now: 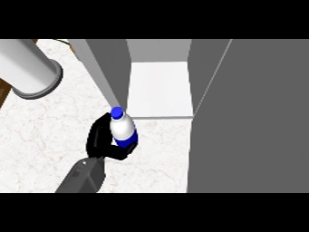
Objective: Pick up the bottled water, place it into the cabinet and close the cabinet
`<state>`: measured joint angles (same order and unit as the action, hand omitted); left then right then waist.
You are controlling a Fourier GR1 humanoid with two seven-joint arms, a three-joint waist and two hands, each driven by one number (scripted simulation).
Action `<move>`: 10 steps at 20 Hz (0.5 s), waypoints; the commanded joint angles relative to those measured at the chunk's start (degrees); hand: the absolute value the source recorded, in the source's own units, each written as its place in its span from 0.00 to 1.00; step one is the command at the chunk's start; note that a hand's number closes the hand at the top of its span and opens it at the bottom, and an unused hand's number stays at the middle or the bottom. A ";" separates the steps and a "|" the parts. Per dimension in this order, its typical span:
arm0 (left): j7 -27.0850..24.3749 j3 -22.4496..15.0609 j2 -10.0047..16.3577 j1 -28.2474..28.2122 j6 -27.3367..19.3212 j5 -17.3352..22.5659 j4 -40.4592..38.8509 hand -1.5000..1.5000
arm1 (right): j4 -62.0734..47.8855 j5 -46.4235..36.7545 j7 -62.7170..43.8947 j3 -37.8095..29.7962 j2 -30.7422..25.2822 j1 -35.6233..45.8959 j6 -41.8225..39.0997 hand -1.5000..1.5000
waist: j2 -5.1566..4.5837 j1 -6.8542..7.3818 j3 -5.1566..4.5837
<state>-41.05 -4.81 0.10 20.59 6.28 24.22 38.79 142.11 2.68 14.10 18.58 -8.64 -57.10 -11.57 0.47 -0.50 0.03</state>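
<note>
The white water bottle (123, 128) with a blue cap is being held by the left hand (100, 141) just in front of the open grey cabinet (160, 88).

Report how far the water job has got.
Done: the left hand is curled round the bottle. In hand: the bottle is at the front of the open cabinet, short of its white shelf. Left: set it on the shelf, let go, and swing shut the door, which stands wide open at the right.

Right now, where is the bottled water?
Head view, left of centre: the bottled water is held in the left hand, just in front of the open cabinet.
</note>
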 commanded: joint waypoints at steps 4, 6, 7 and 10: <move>7.02 -9.94 -0.10 3.81 -16.28 1.39 11.46 1.00 | 1.06 5.75 0.71 -3.36 -1.32 -0.10 -1.77 0.00 | -0.08 -0.15 0.05; 10.90 -13.38 -0.10 6.37 -20.90 3.17 14.33 1.00 | 4.10 6.24 -5.07 -4.65 -0.78 3.33 0.58 0.00 | -0.37 0.31 0.00; 10.59 -15.85 -0.10 5.74 -24.09 4.22 15.15 1.00 | 2.81 2.62 0.70 -1.65 -0.17 -1.39 -0.72 0.00 | -0.10 -0.83 -0.02; 16.37 -16.33 -0.10 13.62 -28.11 5.56 15.29 1.00 | 4.59 4.87 -3.49 -4.26 -0.90 1.47 0.22 0.00 | -0.47 -0.72 -0.03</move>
<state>-30.05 -17.77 0.01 28.24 -14.98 27.80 52.08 142.13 3.27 14.20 16.79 -8.79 -56.50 -11.78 0.25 -0.98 0.01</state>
